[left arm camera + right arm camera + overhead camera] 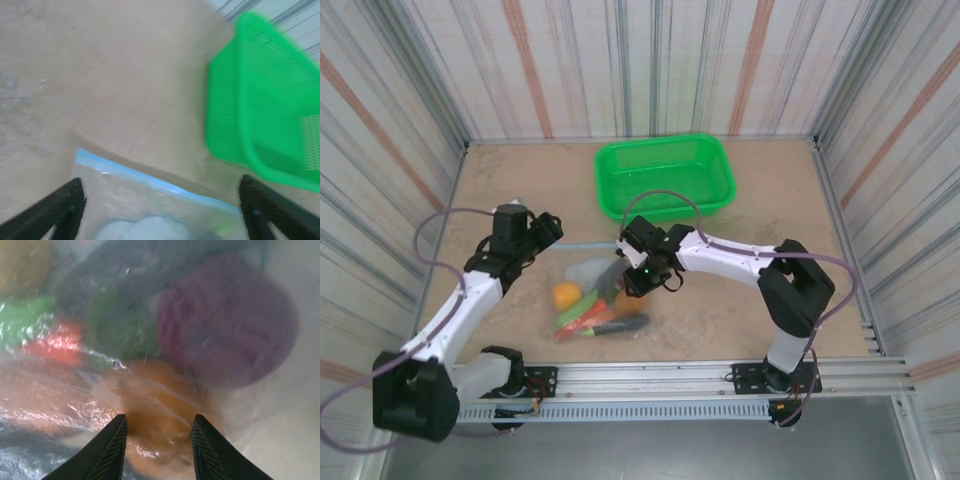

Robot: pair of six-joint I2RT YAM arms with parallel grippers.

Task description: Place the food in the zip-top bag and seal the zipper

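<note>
Zipper (150, 181) is my job now, I reckon: the food I can see sits inside the zip-top bag (585, 272), so what's left is the seal. Bag lies flat on the table (750, 210) betw. the two arms, on the near side of the green basket (662, 140), mouth edge toward the basket.

Left gripper (548, 230) hangs over the mouth's left end w/ fingers spread wide and nothing in them; the strip runs across betw. them in the wrist view. Right gripper (159, 437) is on the bag's right part, fingers partway apart over film w/ an orange piece (160, 405) under it. It's not pinching plastic.

To do this well I'd set the left square onto the strip at its end, close firmly, then slide along the edge while the right pins the bag so it doesn't drag.

Bag looks clear and crinkly w/ glare. Thru it I see a purple ball (227, 322), green cucumber (22, 320), red-orange carrot (60, 342) and yellow-orange ball (567, 295). Strip is thin, light blue, blurred.
</note>
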